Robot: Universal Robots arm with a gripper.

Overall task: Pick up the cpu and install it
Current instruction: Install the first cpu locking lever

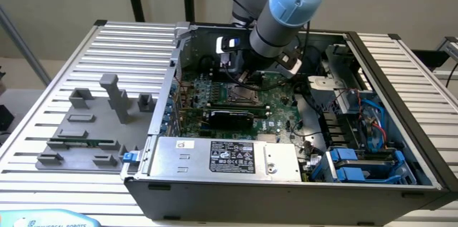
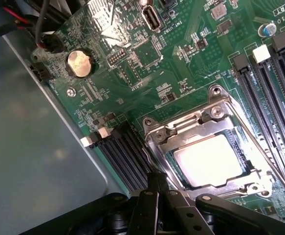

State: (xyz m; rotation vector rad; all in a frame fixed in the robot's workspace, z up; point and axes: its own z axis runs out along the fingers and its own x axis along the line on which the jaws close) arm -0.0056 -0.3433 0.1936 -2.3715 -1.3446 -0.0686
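Sitting seated in the motherboard (image 2: 147, 54) socket (image 2: 208, 147): cpu (image 2: 208, 159); hovering just above the socket's edge, clenched and grasping nothing: gripper (image 2: 157, 188), inside the computer case (image 1: 286, 195)

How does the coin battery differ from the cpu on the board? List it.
The coin battery is round; the cpu is square. The coin battery looks far smaller than the cpu. The coin battery sits in a black holder; the cpu lies inside a metal socket frame. Both are shiny metal on the green motherboard.
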